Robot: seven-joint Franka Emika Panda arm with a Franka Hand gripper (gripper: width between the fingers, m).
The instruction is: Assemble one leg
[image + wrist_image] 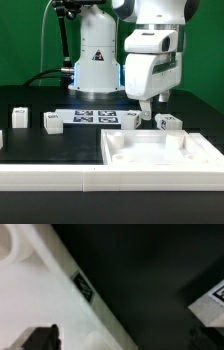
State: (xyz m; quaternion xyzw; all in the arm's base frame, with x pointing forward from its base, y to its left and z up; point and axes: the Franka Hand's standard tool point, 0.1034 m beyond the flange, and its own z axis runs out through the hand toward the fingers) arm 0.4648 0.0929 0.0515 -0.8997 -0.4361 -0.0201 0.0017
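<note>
— How does the pincer (148, 108) stand?

— It hangs low over the tabletop (25, 100), pointing down. In the wrist view one dark finger (40, 339) sits at the picture's edge with bare tabletop beside it, so I judge it wide and holding nothing.

— And the leg (133, 119)?

— Just beside the pincer, toward the exterior view's left and slightly nearer, not touching it. It seems to lie on its side. A second leg (168, 123) sits just to the right, so the pincer hangs between the two. The tray (160, 152) lies nearer still.

— What does the move turn on?

— Probably a short shift left, then straight down over the post.
</note>
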